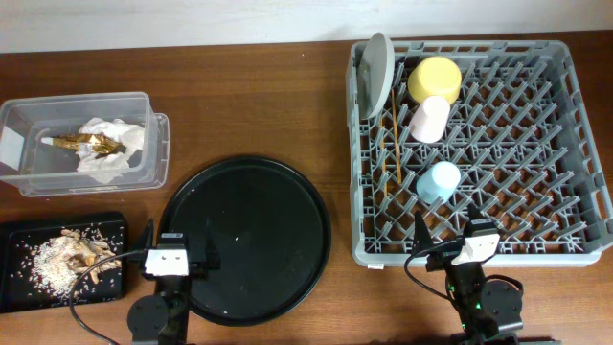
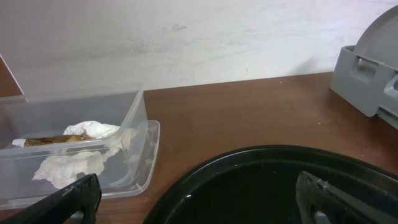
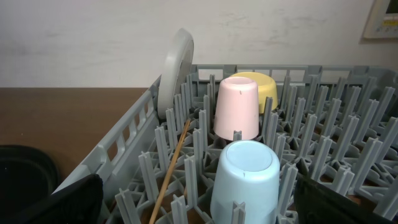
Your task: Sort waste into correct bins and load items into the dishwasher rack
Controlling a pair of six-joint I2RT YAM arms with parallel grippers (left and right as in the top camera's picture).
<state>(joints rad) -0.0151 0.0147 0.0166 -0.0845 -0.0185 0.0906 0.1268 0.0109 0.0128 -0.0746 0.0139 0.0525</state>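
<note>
The grey dishwasher rack (image 1: 536, 144) holds the grey-white plate (image 1: 375, 75) standing on edge, the yellow bowl (image 1: 434, 79), the pink cup (image 1: 429, 119) and the light blue cup (image 1: 438, 182), both upside down, and the chopsticks (image 1: 392, 144). The clear tub (image 1: 153, 144) holds the white napkin (image 1: 113, 146) and gold wrapper (image 1: 84, 143). The small black tray (image 1: 14, 240) holds food scraps (image 1: 72, 254). My left gripper (image 1: 177, 257) is open and empty at the round black tray's near-left edge. My right gripper (image 1: 458, 238) is open and empty at the rack's front edge, just short of the blue cup (image 3: 245, 180).
The large round black tray (image 1: 244, 230) lies between the bins and the rack, with nothing on it. A pale wall runs along the table's far edge. In the left wrist view the tub (image 2: 134, 124) sits far left and the rack's corner (image 2: 364, 81) far right.
</note>
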